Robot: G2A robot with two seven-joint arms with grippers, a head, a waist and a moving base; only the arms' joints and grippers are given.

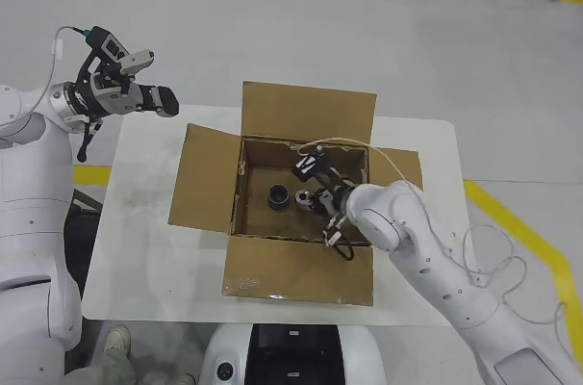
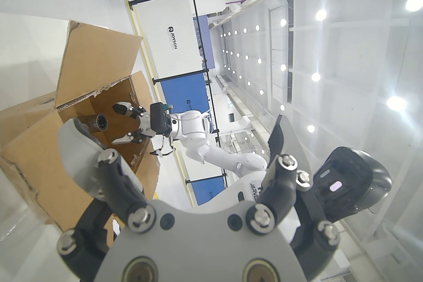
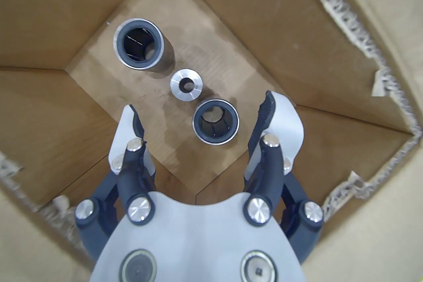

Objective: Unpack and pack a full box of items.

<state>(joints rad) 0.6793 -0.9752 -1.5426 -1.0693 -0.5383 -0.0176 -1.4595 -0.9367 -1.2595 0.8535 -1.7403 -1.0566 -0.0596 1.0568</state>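
An open cardboard box stands on the white table. On its floor stand a large metal sleeve, a small tapered metal ring and a second, shorter sleeve. My right gripper hangs open inside the box, just above the shorter sleeve, holding nothing. From above, the large sleeve shows beside that gripper. My left gripper is raised off the table's far left corner, open and empty. In the left wrist view, the box lies at the left, partly behind one of its fingers.
The box flaps are folded outward on all sides, with torn edges along the rim. Bare table lies to the left of the box and a narrower strip to its right. A yellow floor line runs past the table.
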